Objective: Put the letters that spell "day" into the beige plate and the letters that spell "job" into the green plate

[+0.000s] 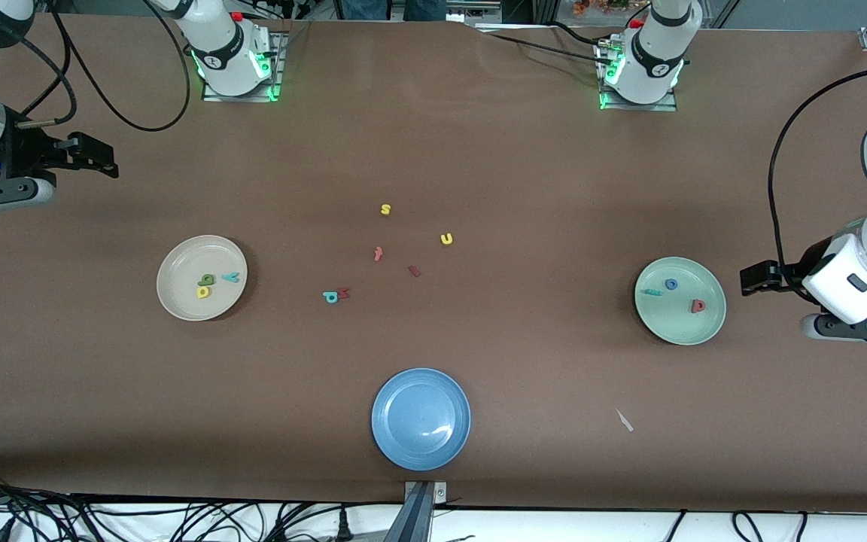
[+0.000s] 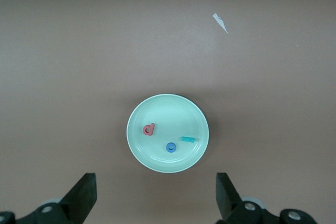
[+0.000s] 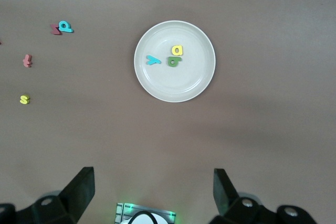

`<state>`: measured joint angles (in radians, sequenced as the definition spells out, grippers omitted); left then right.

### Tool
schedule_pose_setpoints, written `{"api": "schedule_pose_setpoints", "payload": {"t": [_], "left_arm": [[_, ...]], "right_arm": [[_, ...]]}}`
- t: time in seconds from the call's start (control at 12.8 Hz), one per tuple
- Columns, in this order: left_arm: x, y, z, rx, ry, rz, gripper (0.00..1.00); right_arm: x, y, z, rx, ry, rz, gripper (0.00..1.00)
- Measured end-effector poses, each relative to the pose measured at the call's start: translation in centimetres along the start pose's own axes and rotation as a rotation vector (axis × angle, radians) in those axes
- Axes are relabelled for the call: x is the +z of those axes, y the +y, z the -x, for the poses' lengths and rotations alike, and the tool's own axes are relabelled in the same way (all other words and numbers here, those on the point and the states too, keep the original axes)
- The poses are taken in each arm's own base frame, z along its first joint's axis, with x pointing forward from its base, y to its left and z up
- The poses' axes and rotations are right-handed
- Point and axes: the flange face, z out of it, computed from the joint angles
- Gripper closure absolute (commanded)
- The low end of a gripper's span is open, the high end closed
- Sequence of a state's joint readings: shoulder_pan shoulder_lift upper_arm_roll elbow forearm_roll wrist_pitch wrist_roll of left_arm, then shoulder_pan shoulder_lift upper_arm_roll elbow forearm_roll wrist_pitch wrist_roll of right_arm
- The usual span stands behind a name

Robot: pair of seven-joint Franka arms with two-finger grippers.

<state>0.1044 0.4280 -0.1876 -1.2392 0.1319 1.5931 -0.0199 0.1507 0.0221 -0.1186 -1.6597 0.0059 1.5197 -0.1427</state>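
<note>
The beige plate [image 1: 185,263] [image 3: 157,82] holds a yellow "a" [image 1: 204,291], a green "d" [image 1: 207,280] and a teal "y" [image 1: 231,277]. The green plate [image 1: 685,327] [image 2: 163,108] holds a blue "o" [image 1: 671,284], a teal "j" [image 1: 652,292] and a salmon-red "b" [image 1: 698,305]. My left gripper [image 1: 753,278] [image 2: 155,184] hangs open and empty over bare table beside the green plate, at the left arm's end. My right gripper [image 1: 95,158] [image 3: 152,179] is open and empty over the table at the right arm's end, clear of the beige plate.
A blue plate [image 1: 403,399] sits near the front edge. Mid-table lie a yellow "s" [image 1: 385,209], a yellow "u" [image 1: 446,239], a red "t" [image 1: 378,254], a dark red piece [image 1: 414,271] and a teal round letter [image 1: 330,296]. A white scrap [image 1: 624,420] lies by the front.
</note>
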Motion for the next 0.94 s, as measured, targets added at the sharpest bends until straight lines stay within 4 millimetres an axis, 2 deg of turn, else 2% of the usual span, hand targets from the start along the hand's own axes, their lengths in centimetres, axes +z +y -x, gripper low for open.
{"api": "schedule_pose_setpoints", "payload": {"t": [0.47, 0.94], "left_arm": [[-1.1, 0.5, 0.5, 0.007, 0.011, -0.002, 0.00], [-1.4, 0.6, 0.7, 0.008, 0.008, -0.003, 0.00]], "right_arm": [[0.1, -0.9, -0.2, -0.010, -0.002, 0.002, 0.00], [0.3, -1.5, -0.4, -0.019, -0.005, 0.003, 0.00]]}}
